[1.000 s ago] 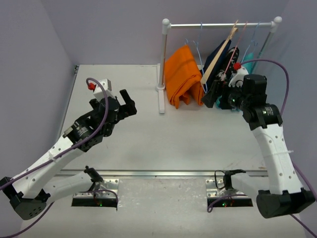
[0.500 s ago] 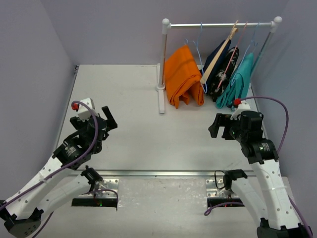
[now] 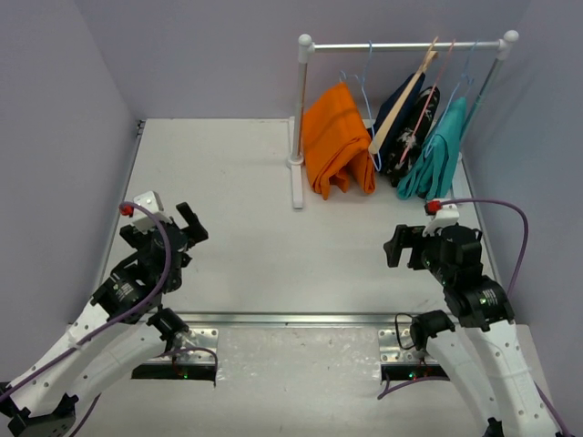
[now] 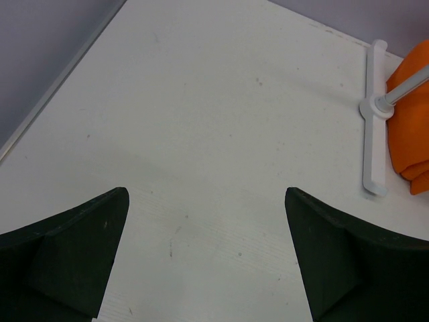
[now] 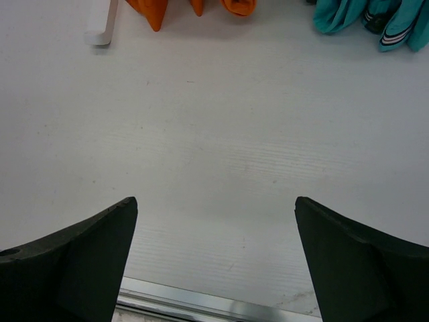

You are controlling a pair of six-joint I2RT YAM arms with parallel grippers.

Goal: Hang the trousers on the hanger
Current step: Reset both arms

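The orange trousers (image 3: 335, 138) hang folded under the rack's rail (image 3: 401, 44), their lower ends near the table. The pale blue wire hanger (image 3: 367, 84) shows at their upper right, hook on the rail. In the left wrist view the trousers (image 4: 414, 127) lie at the right edge; in the right wrist view their ends (image 5: 155, 9) reach the top edge. My left gripper (image 3: 193, 221) (image 4: 206, 194) is open over bare table, far left of the rack. The right gripper (image 3: 392, 248) (image 5: 216, 201) is open too, near the front edge, with nothing between its fingers.
On the rail also hang a tan wooden hanger (image 3: 401, 100), a pink wire hanger (image 3: 424, 102), a navy garment (image 3: 399, 123) and a teal garment (image 3: 439, 150) (image 5: 348, 17). The rack's white foot (image 3: 295, 177) (image 4: 373, 121) rests on the table. A metal strip (image 5: 201, 303) runs along the near edge.
Both arms have drawn back toward the near edge. The right gripper moved away from the garments on the rack, the left one back and leftward. Both stayed open.
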